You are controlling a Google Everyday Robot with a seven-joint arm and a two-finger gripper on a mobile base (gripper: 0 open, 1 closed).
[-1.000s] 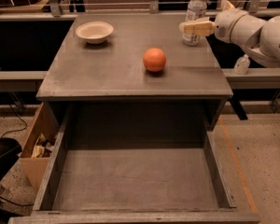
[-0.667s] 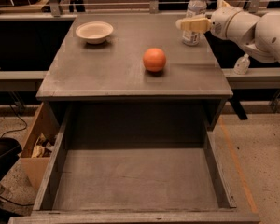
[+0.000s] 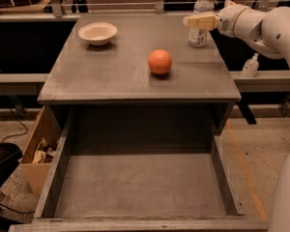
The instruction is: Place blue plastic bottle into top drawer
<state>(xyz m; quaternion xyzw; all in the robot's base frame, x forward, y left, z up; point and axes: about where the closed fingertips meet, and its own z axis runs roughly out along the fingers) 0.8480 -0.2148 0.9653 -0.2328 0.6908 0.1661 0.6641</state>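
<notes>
The clear, ribbed plastic water bottle [image 3: 198,36] with a white screw cap stood upright at the far right corner of the grey table [image 3: 111,71], in the upper right of the frame. The cream-coloured gripper [image 3: 196,21] crossed in front of its upper body, hiding part of the label. The gripper was open, not yet holding the bottle. The white arm [image 3: 268,25] ran off the right edge.

Nearer the middle of the tabletop sat a round orange ball [image 3: 160,62]. A shallow white bowl [image 3: 97,33] sat at upper left.

Below, the wide grey wooden drawer [image 3: 58,178] stood pulled out, its front edge cut off by the frame's bottom. A tan box [image 3: 35,170] of indistinct clutter stood at lower left, partly hidden by the drawer's side.
</notes>
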